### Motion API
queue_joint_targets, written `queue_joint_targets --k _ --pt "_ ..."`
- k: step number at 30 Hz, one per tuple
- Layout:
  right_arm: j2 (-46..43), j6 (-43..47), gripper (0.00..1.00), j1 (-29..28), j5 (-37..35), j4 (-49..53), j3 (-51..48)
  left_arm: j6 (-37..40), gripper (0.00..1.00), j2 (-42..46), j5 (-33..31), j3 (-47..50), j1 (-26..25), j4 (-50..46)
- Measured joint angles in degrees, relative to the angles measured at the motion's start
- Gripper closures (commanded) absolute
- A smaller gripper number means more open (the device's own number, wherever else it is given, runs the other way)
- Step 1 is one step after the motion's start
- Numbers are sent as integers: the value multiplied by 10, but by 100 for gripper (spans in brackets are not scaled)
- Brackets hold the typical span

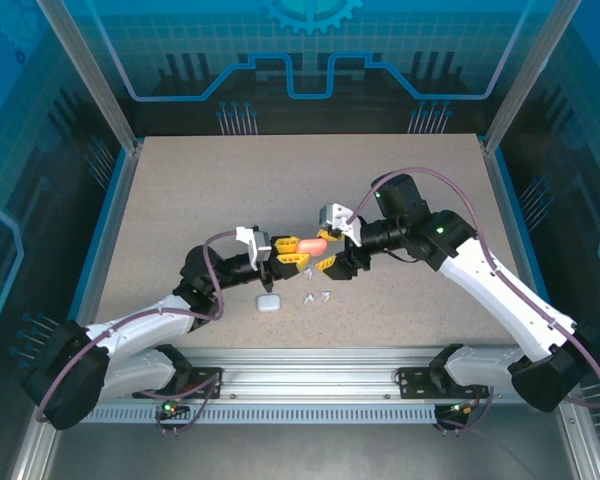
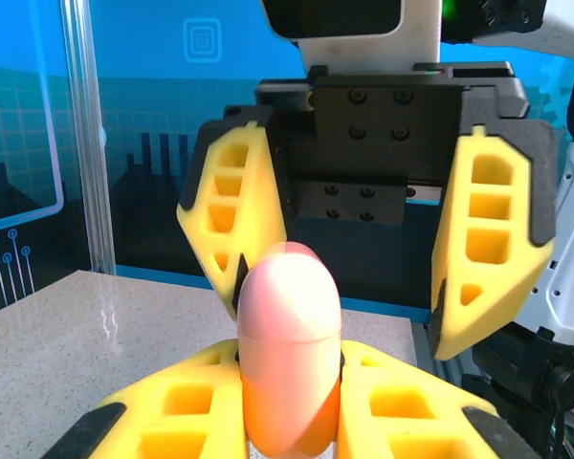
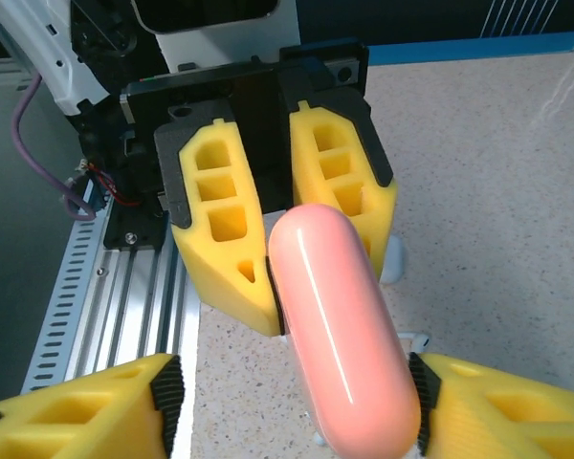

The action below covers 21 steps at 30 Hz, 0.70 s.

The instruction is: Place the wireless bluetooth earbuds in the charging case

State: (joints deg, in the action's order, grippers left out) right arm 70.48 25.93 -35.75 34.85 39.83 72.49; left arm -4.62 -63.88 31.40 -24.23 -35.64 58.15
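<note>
Left fingers pinch pink case aloft, free end offered; right fingers spread either side, probably to take it over. White earbuds lie on desk nearby.

Readable text: none; no letters, numbers or brand names are legible on any surface.
Blue printed back wall panel: half of a pale-blue gear emblem at its top edge, with a bright-blue angular circuit-style outline below it.
Blue printed side wall panel: a small pale icon of nested rounded squares; thin lines ending in small rings at lower left.
Glossy salmon-pink pebble-shaped plastic case: plain, no marking legible.
</note>
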Motion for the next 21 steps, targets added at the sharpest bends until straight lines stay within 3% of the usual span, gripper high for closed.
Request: queue_joint_targets --k 6,14,15,21 --pt "10 0 62 0 0 -4 0 0 100 1 7 0 0 0" --pt "9 1 79 2 -2 -7 0 0 99 3 18 0 0 0" --pt "9 0 79 2 -2 -6 0 0 87 3 19 0 0 0" --pt "6 -19 79 2 -1 -12 -3 2 52 3 14 0 0 1"
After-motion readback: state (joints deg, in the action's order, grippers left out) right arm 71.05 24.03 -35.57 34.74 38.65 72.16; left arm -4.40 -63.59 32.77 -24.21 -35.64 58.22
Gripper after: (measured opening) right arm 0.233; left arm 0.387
